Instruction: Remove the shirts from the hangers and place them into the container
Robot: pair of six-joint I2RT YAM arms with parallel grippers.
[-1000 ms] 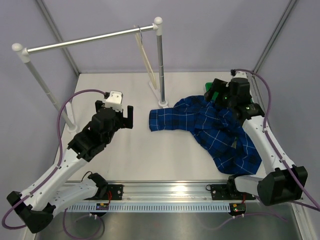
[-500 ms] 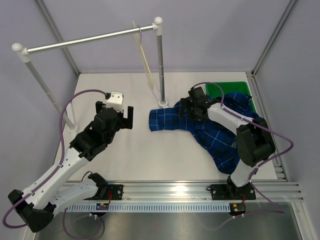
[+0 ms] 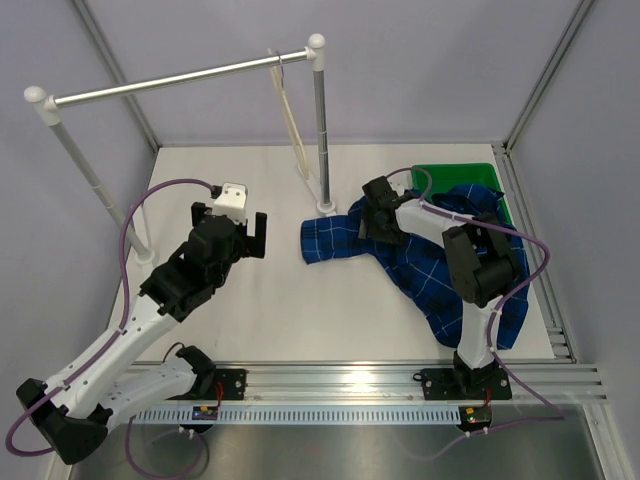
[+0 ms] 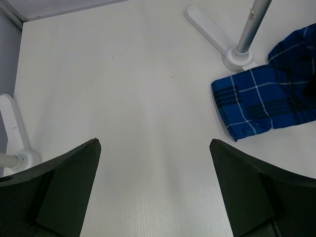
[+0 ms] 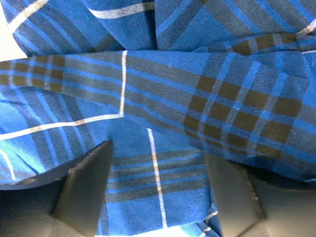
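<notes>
Pressing into the shirt, sprawled half across the tray, my right gripper straddles a fold, fingers apart; left gripper hangs wide, idle. I fear a shallow pinch slipping, leaving the sleeve trailing outside.

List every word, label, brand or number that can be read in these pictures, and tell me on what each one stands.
No text can be read in any view.
Small coloured marks at the arm bases: too small to tell whether they carry text.
The shirt, the green tray and the hanger: no print visible.
</notes>
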